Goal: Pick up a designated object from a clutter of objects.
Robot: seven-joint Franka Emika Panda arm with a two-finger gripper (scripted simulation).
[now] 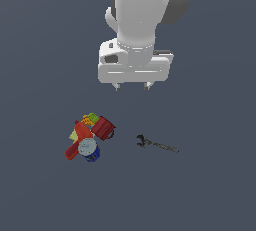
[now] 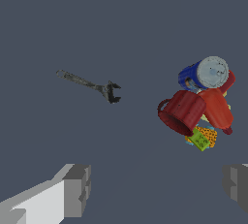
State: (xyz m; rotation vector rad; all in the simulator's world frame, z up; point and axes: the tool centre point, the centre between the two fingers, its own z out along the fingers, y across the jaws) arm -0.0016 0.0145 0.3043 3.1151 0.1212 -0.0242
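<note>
Gripper (image 1: 132, 86) held released, high above the floor; lime-green item (image 1: 93, 117) wedged at 12 o'clock of the clutter (image 1: 89, 137), beside red mug (image 1: 103, 127), so a narrow, mug-clearing descent is advised.

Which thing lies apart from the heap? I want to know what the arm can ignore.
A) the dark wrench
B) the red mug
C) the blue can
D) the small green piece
A: the dark wrench lies alone on the floor, with bare ground between it and the heap, where the red mug, blue can and small green piece crowd together.
</note>
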